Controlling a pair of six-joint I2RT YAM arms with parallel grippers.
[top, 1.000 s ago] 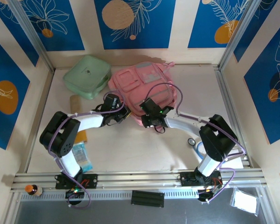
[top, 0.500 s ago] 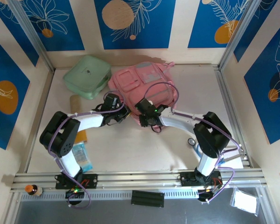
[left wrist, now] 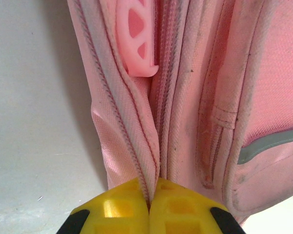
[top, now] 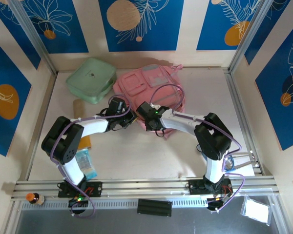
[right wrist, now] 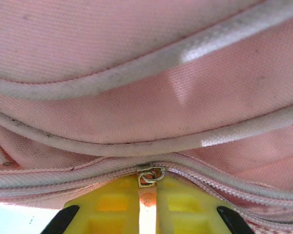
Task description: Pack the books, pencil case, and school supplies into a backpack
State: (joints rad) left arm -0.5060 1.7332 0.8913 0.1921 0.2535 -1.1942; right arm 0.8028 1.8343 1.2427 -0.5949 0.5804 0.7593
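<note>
Two grippers met at the near edge of the backpack (top: 156, 87), which lay flat at the back middle of the table (top: 263, 107) with its front pockets up. The left gripper (left wrist: 149, 189) was fully closed, its yellow fingers (left wrist: 112, 207) pinching a piped seam of pink fabric just beside the zip. A pink plastic tab (left wrist: 136, 41) lay on the fabric farther along that seam. The right gripper (right wrist: 147, 189) was closed as well, clamped on the zip pull (right wrist: 147, 202); the pull's small metal ring (right wrist: 150, 175) sat just above the fingertips, on the line of zip teeth. In the top view the two wrists stood near each other, left of the bag's middle.

Beside the backpack, at the back left, a mint case (top: 90, 74) touched the bag's corner. One end of a brown book lay near the left wall, just in front of the mint case. Under the left arm the rest of the book (top: 84, 143) showed in part, and a blue-and-white packet (top: 86, 165) lay nearer the arm's base.
</note>
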